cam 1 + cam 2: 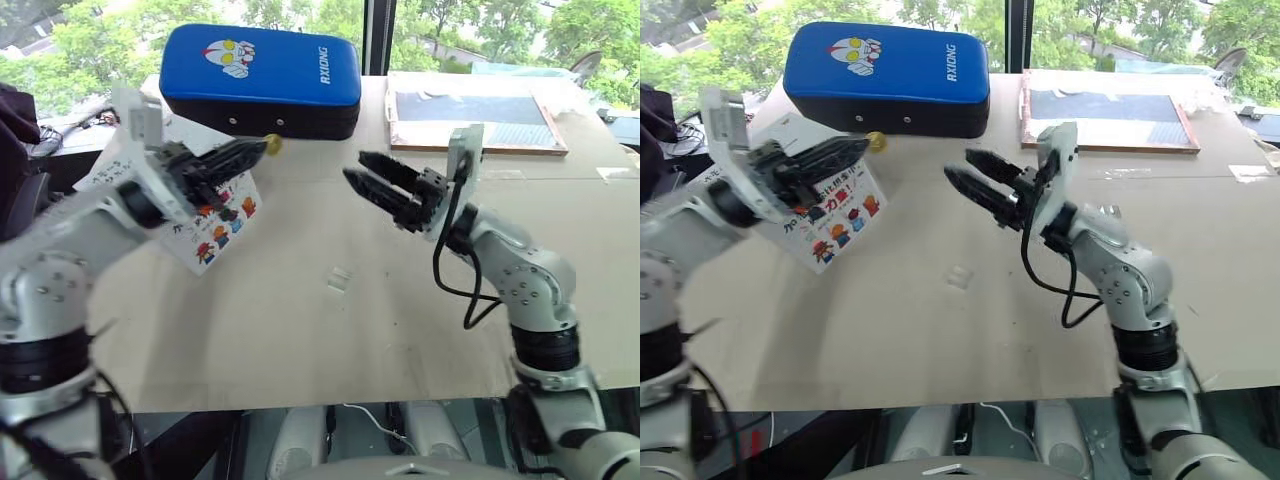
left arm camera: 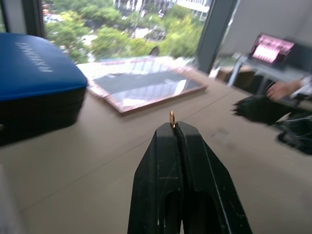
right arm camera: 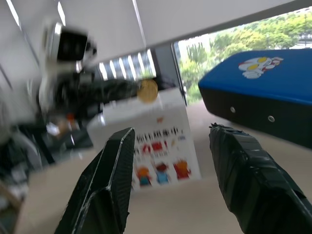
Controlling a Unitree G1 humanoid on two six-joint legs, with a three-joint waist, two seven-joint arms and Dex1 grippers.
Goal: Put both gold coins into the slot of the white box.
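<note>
Gold coin [image 1: 272,144] pinched in left gripper [image 1: 262,146] jaws, right gripper [image 1: 352,168] jaws parted, empty

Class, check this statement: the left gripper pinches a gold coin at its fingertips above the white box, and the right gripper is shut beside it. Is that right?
Not quite. The left gripper does pinch a gold coin at its fingertips above the white box, but the right gripper is open and holds nothing. The right wrist view shows its two fingers standing well apart.

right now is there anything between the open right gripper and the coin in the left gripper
No. In the left eye view only bare table shows behind the gap between the right gripper and the gold coin pinched by the left gripper.
</note>
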